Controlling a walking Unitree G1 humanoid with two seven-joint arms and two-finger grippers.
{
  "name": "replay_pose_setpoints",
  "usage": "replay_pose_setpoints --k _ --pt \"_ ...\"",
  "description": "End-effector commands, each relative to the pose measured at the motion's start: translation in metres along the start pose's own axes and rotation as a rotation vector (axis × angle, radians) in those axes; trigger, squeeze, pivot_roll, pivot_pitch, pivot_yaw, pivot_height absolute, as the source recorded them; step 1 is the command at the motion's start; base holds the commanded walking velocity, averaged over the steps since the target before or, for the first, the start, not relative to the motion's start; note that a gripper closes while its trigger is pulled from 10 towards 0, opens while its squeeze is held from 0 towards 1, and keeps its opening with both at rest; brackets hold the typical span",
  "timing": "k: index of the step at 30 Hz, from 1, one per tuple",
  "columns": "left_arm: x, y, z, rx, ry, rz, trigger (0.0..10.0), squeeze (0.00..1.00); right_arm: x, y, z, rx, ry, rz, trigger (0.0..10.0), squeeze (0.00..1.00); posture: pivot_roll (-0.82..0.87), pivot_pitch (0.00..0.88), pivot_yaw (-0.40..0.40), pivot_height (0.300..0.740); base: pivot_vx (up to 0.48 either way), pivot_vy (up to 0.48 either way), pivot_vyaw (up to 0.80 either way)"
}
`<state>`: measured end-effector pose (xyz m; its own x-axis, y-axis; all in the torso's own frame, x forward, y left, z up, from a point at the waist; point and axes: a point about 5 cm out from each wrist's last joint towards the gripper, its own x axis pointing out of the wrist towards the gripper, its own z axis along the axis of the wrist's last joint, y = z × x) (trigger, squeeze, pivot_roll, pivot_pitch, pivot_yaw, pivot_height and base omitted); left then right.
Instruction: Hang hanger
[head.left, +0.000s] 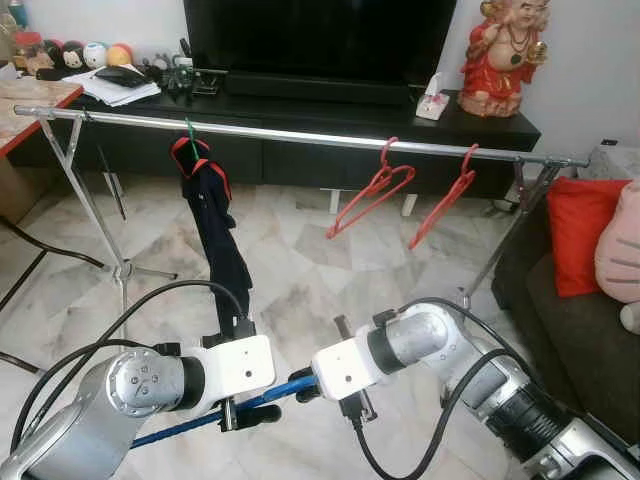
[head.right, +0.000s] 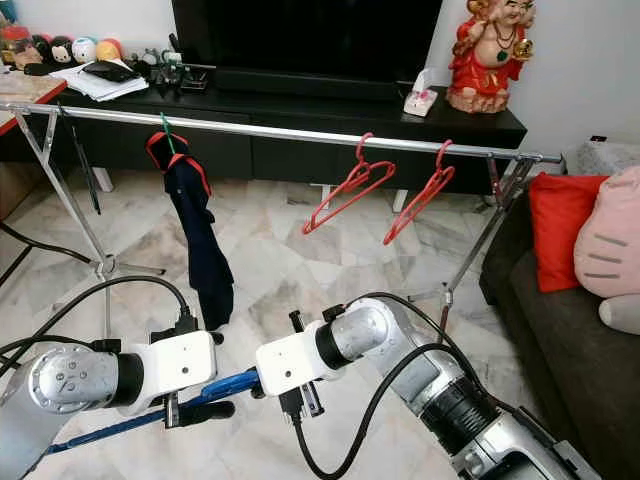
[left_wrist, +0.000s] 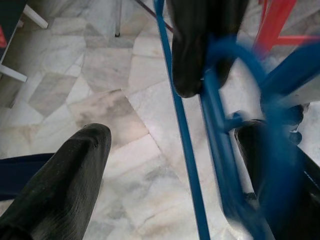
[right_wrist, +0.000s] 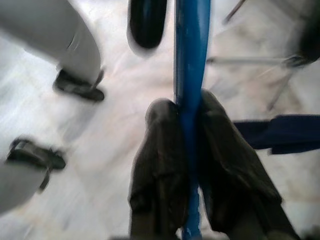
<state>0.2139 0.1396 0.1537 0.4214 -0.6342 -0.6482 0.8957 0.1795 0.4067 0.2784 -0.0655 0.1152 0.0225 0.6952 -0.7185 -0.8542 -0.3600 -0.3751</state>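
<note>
Hanger, blue (head.right: 225, 385), clamped in right pincer (right_wrist: 189, 150); left pincer (left_wrist: 150, 115) open wide w/ hanger between fingers; rail (head.right: 300, 132) above.

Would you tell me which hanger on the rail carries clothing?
The leftmost hanger, holding a dark navy garment. The two red hangers further right hang bare.

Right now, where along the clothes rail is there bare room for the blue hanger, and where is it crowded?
The rail is bare between the navy garment and the two red hangers, and again left of the garment. The right stretch is crowded. The right gripper pinches the blue hanger; the left gripper is open.
</note>
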Motion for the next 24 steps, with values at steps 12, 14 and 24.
replay_pose_setpoints --k 12,14,24 --pt "0.009 -0.011 0.023 0.042 -0.100 -0.092 10.0 0.00 0.013 -0.001 -0.015 0.076 0.081 -0.049 10.0 0.00 -0.03 0.000 -0.100 0.740 0.000 0.000 0.00" --pt "0.009 -0.011 0.022 0.045 -0.096 -0.088 10.0 0.00 0.013 -0.001 -0.015 0.079 0.080 -0.049 10.0 0.00 -0.03 0.000 -0.100 0.740 0.000 0.000 0.00" --pt "0.015 -0.022 -0.011 0.104 0.126 -0.137 10.0 0.00 0.014 -0.005 -0.013 0.096 0.060 -0.064 10.0 0.00 -0.04 0.000 -0.101 0.740 0.000 0.000 0.00"
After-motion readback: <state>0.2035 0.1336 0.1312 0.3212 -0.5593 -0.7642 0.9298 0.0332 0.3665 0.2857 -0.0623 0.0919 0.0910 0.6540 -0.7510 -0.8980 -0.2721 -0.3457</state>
